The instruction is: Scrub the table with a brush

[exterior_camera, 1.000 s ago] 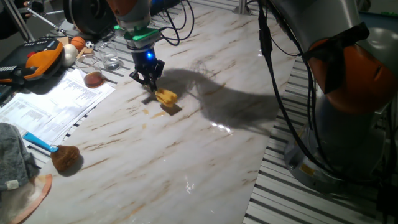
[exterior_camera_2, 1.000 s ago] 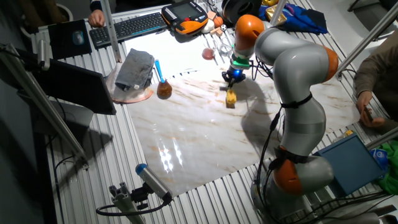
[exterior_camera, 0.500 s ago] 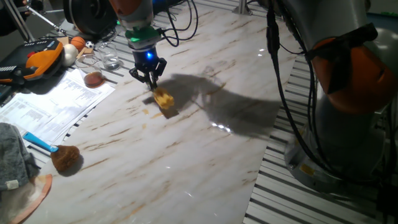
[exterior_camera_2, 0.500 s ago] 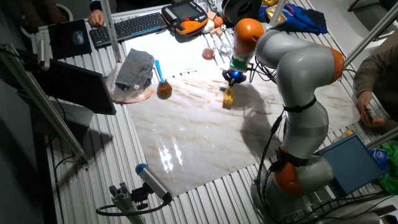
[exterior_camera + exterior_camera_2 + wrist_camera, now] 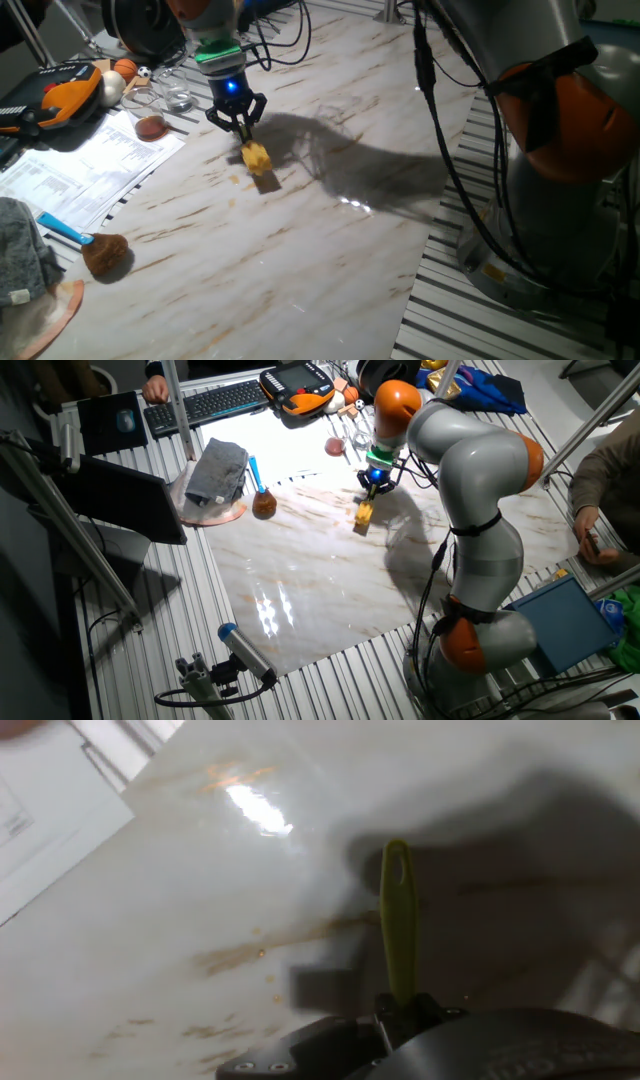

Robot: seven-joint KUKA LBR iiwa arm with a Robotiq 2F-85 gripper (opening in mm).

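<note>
My gripper (image 5: pixel 237 122) is shut on the thin pale green handle of the brush, whose yellow blocky head (image 5: pixel 256 157) is held just above the white marble-look table (image 5: pixel 300 260) near its middle. In the other fixed view the gripper (image 5: pixel 373 484) stands just above the yellow head (image 5: pixel 364 515) held over the table (image 5: pixel 320 590). In the hand view the green handle (image 5: pixel 398 920) runs straight out from between my fingertips (image 5: pixel 400 1012) over the glossy table (image 5: pixel 150 920); the yellow head does not show there.
A fluffy brown brush with a blue handle (image 5: pixel 100 250) lies at the table's left edge, near a grey cloth (image 5: pixel 20 260). Papers (image 5: pixel 80 165), glassware (image 5: pixel 170 98) and an orange pendant (image 5: pixel 70 90) lie behind. Grey slatted metal (image 5: pixel 480 310) surrounds the table.
The yellow brush head has moved a little to the left above the table, with the gripper still shut on the handle and shifting slightly with it.
</note>
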